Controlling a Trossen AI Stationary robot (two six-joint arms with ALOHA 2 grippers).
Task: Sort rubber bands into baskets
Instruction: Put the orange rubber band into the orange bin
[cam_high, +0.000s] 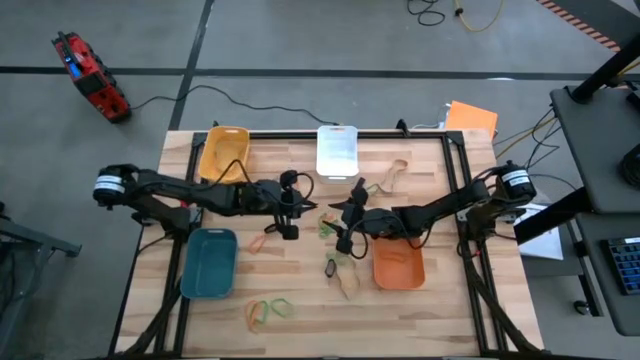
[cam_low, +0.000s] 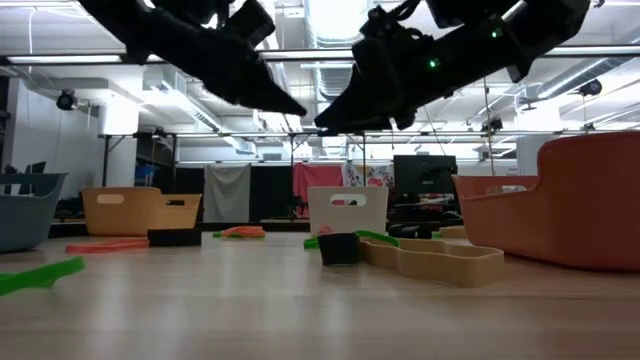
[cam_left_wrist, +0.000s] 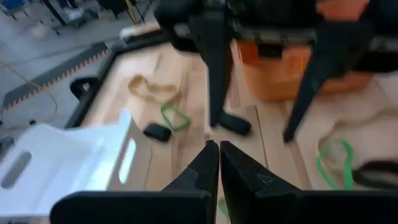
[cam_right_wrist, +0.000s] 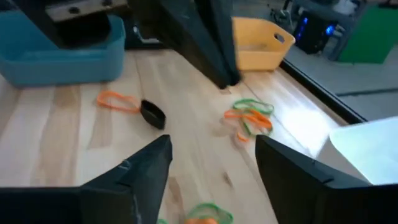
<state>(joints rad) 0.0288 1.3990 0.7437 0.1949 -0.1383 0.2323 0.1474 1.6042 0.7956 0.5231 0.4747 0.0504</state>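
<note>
From above, four smooth rounded plastic baskets sit on the pale planked desk: yellow basket, white basket, teal basket, orange basket, with thin limp rubber bands strewn between them. Low across the desk, a flat tan band lies lengthwise beside the orange basket. The left tool is pinched shut on nothing, while the right tool gapes wide and empty above an orange-green tangle.

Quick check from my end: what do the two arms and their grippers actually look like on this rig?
Both arms are dark jointed links with black cables along them and a white-and-black round cap at each base. The left gripper has two flat black tapered fingers; the right gripper has the same wedge-shaped black fingers. Small green lights glow on one arm in the low view.
</note>
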